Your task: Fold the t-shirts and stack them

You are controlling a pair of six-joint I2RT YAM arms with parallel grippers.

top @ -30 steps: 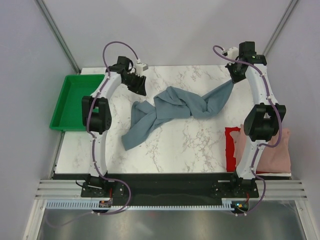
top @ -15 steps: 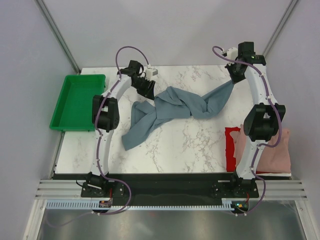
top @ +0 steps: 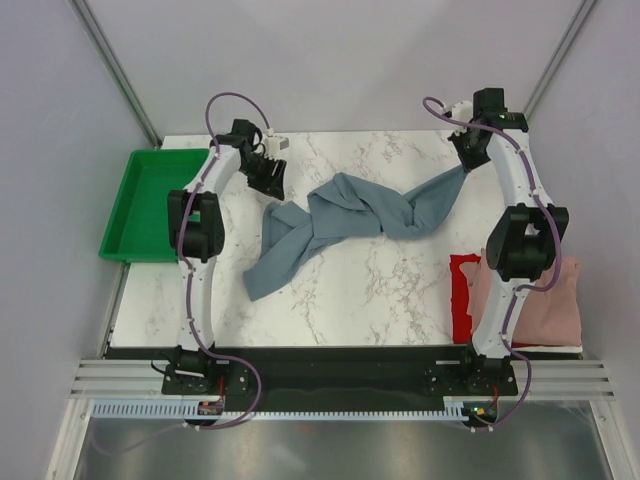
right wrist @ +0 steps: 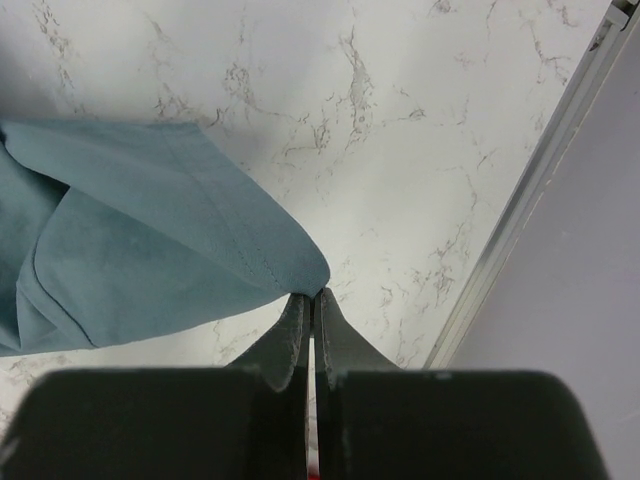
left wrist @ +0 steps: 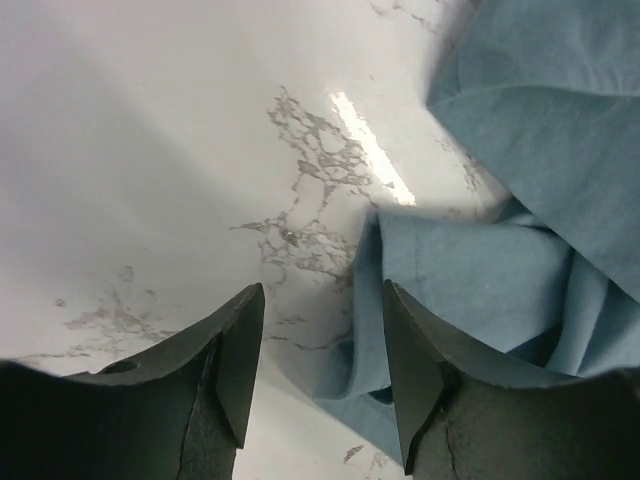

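The slate blue-grey t-shirt (top: 350,215) lies twisted and bunched across the middle of the marble table. My right gripper (top: 466,162) is shut on its far right corner and holds it stretched up; in the right wrist view the jaws (right wrist: 312,300) pinch the cloth tip (right wrist: 150,230). My left gripper (top: 270,180) is open above the shirt's upper left end. In the left wrist view the gripper (left wrist: 320,365) has a fold of the blue cloth (left wrist: 500,270) between its jaws, close to the right finger (left wrist: 415,375). The dusty pink shirt (top: 545,300) lies on the red shirt (top: 462,300) at the near right.
The green tray (top: 150,200) stands off the table's left edge, beside the left arm. The right arm's elbow (top: 525,245) hangs over the pink and red shirts. A metal frame rail (right wrist: 520,220) runs along the table's right edge.
My left gripper swung right toward the shirt, then came back left and lower, over the shirt's left end. The right gripper kept its hold and barely moved.
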